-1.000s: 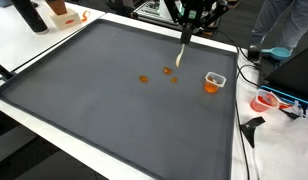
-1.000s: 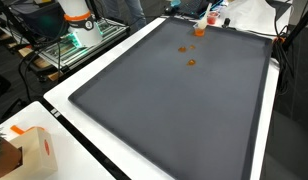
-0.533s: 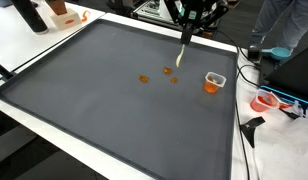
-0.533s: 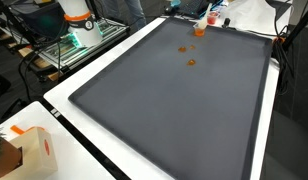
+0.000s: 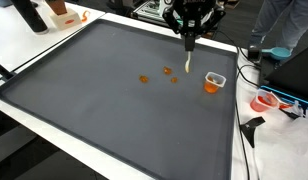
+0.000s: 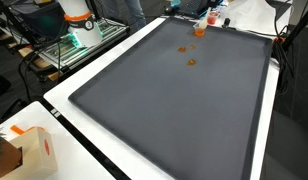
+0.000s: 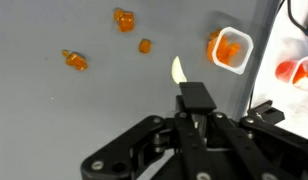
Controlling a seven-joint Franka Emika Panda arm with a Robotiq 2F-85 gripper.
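Where the wrist view looks down, the pincer (image 7: 195,106) is clamped on the handle of a white plastic spoon (image 7: 179,70). Its bowl is over the dark grey mat (image 7: 54,120) covering the desk (image 5: 19,50); it is not touching it. Beyond it, three orange pieces (image 7: 145,45) lie scattered apart. Off to the side, a small clear cup (image 7: 231,50) holds more orange bits.

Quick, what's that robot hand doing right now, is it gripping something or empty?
Hand: closed, holding a thin white utensil, perhaps a spoon, that points down toward the grey mat.
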